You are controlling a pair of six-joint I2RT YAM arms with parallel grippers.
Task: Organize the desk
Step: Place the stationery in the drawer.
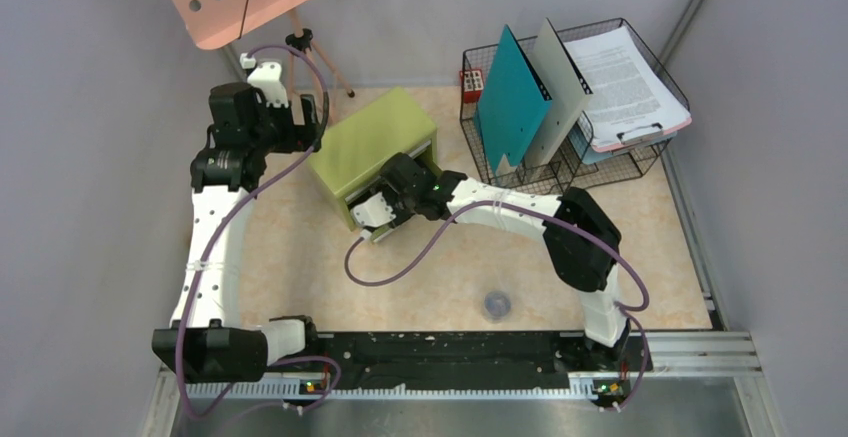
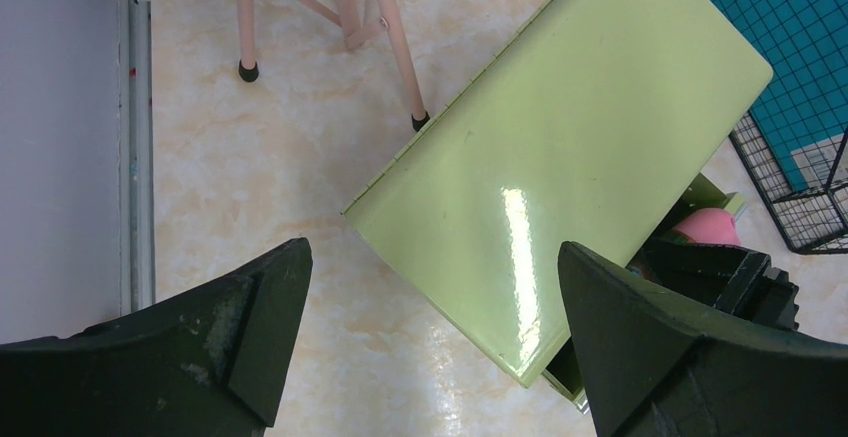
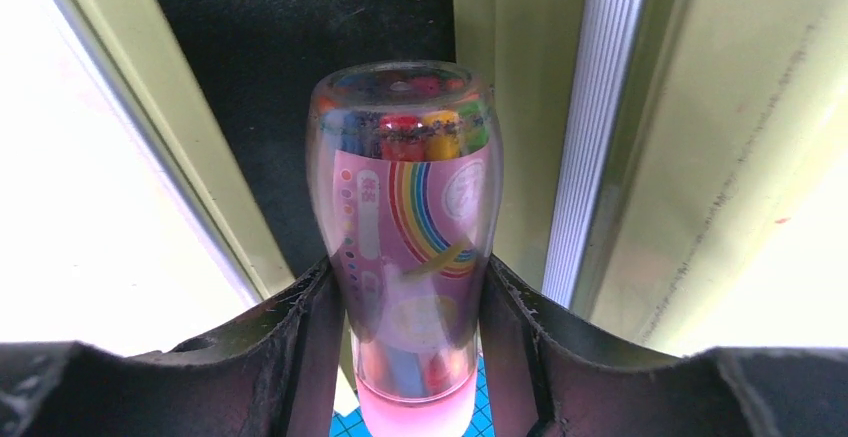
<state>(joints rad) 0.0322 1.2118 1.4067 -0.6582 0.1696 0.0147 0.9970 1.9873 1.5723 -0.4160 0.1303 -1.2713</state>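
right tool holds the pen bottle over the open drawer

the right tool (image 3: pixel 410 302) pinches a clear pen bottle (image 3: pixel 410 187) between its two fingers, which press on the narrow lower part of the bottle, just above its pink cap. the bottle's long axis runs straight out along the fingers, with the pink end back toward the palm and the rounded end, packed with coloured pens, pointing forward. beyond that rounded end lies the dark floor of the open drawer (image 3: pixel 300 47), so the drawer lies directly ahead of and under the tool. in the wrist view the bottle looks roughly parallel to the drawer's side walls. it sits toward the right of the opening, close to the silver rail (image 3: pixel 590 127) and the inner wall, with more room on the left. the likely next move is to lower and release the bottle, and that seems to depend on keeping this axis in line with the drawer and clear of the rail

the drawer belongs to the olive-green drawer box (image 1: pixel 370 137), which stands on the tabletop (image 1: pixel 450 277) left of the wire basket (image 1: pixel 640 157). the right arm is plainly the nearer one, its wrist right at the drawer front. the left tool (image 2: pixel 432 257) hangs spread wide and empty above the box's left edge and the bare tabletop beside it, touching nothing
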